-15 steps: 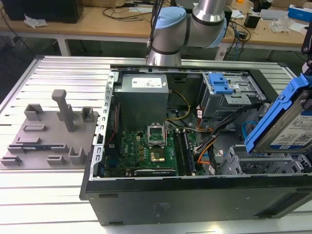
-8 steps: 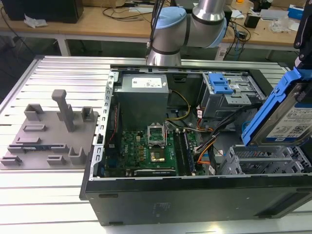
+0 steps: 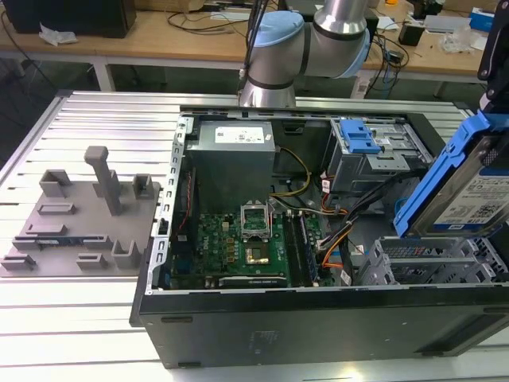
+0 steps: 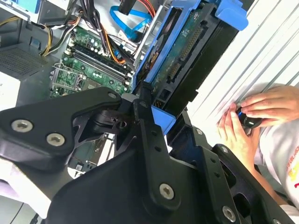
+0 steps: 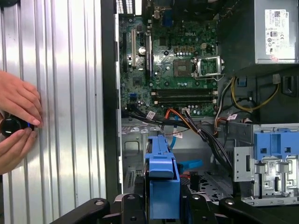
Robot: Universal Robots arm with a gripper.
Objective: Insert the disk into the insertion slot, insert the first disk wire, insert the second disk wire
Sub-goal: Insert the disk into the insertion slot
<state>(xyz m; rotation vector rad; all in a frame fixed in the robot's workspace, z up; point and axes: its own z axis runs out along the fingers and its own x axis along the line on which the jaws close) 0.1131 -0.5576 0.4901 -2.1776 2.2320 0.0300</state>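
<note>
The disk (image 3: 465,187) is up in the air, tilted, over the case's corner on the exterior view's right, white label showing, blue carrier round it. In the first wrist view I'm looking at it edge-on. The gripper (image 5: 162,210) has it: fingers (image 4: 147,140) are clamped on the carrier's end, one each side.

Handling, my call: dense, rigid metal body, heavy for its size. The plastic carrier is the weaker part and may flex or slip if squeezed hard. The circuit board underneath (visible in the second wrist view) and the connector edge look fragile. Best hold is the carrier's side rails, not the flat faces.

Just below the disk sits the insertion slot (image 3: 433,259), low, perforated grey, nothing in its mouth that I can see. Beyond it is a cable bundle (image 3: 358,211), loose, not plugged to the disk. Then the taller cage with blue latch (image 3: 362,147), then the motherboard (image 3: 246,239), then the power supply (image 3: 235,151). Outside the case, a person's hands (image 5: 16,119) rest on the ribbed table (image 5: 70,93), round a small black knob.
</note>
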